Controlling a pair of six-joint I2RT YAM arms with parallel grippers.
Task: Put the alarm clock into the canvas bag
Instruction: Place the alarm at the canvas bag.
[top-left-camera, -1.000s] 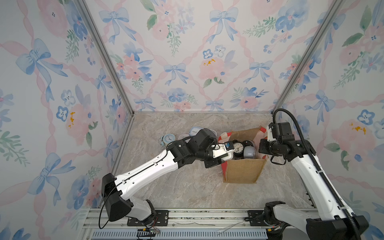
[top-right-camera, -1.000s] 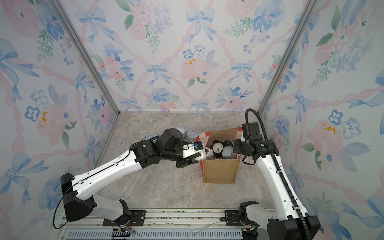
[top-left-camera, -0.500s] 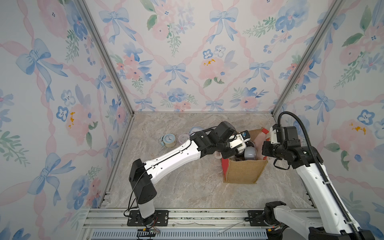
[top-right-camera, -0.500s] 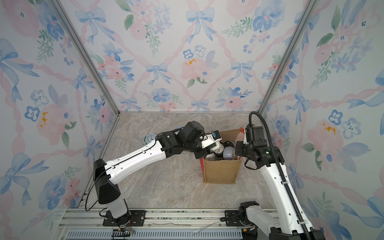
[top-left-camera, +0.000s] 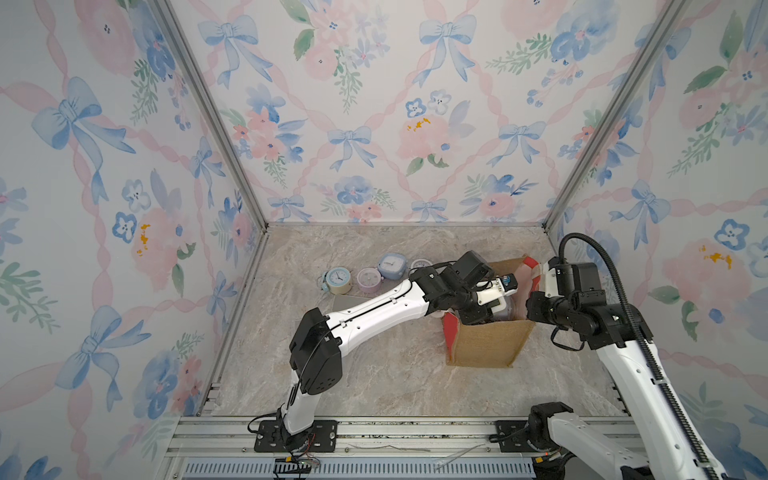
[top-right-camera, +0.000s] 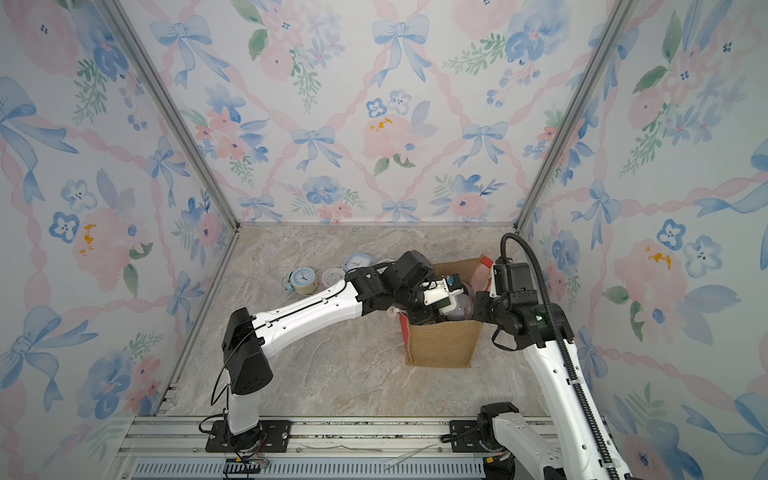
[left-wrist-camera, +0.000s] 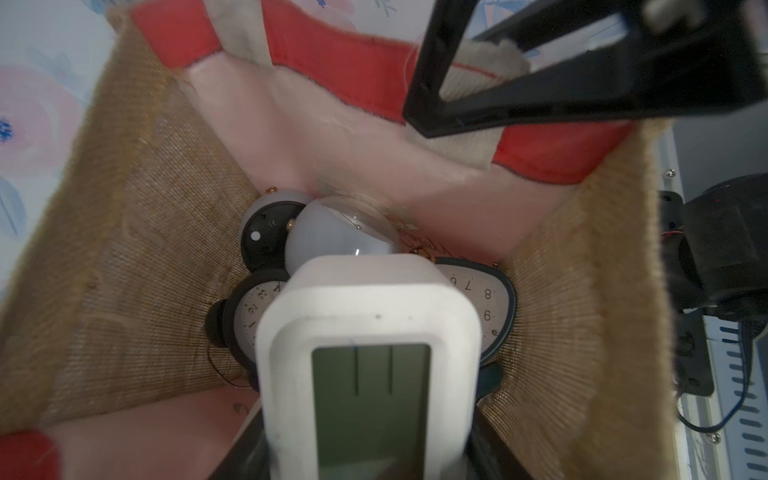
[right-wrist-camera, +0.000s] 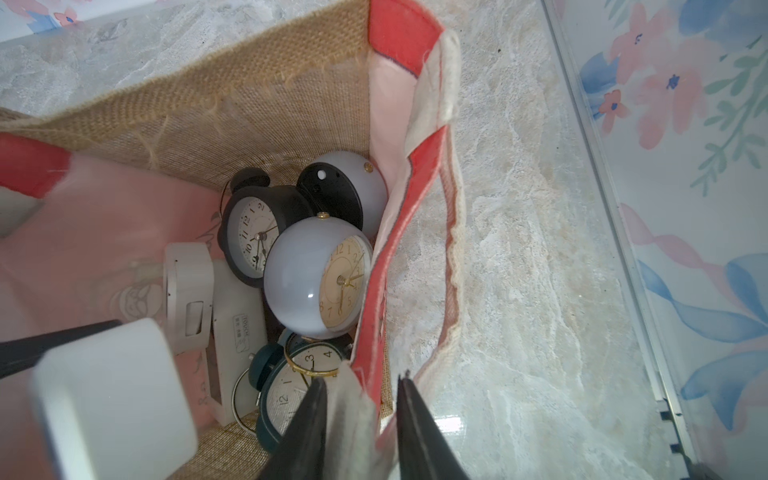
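Observation:
The canvas bag (top-left-camera: 486, 345) (top-right-camera: 442, 345) stands open at the right of the marble floor, its tan burlap walls and red rim (left-wrist-camera: 353, 70) showing. My left gripper (left-wrist-camera: 370, 436) is shut on a white digital alarm clock (left-wrist-camera: 370, 332) (right-wrist-camera: 112, 395), held in the bag's mouth above the clocks inside. My right gripper (right-wrist-camera: 361, 378) (top-left-camera: 530, 305) sits at the bag's right rim. Its jaws stand apart, with the white handle strap (right-wrist-camera: 349, 411) and red edge loose between them.
Several clocks lie in the bag: a grey round one (right-wrist-camera: 320, 278), a black one (right-wrist-camera: 257, 232), a teal one (right-wrist-camera: 291, 386). More stand on the floor left of the bag: tan (top-left-camera: 338, 280), lilac (top-left-camera: 369, 279), blue square (top-left-camera: 390, 264). Floral walls close in three sides.
My left arm has swung right, carrying the white clock from beside the bag to over its opening. My right gripper has opened on the bag's rim.

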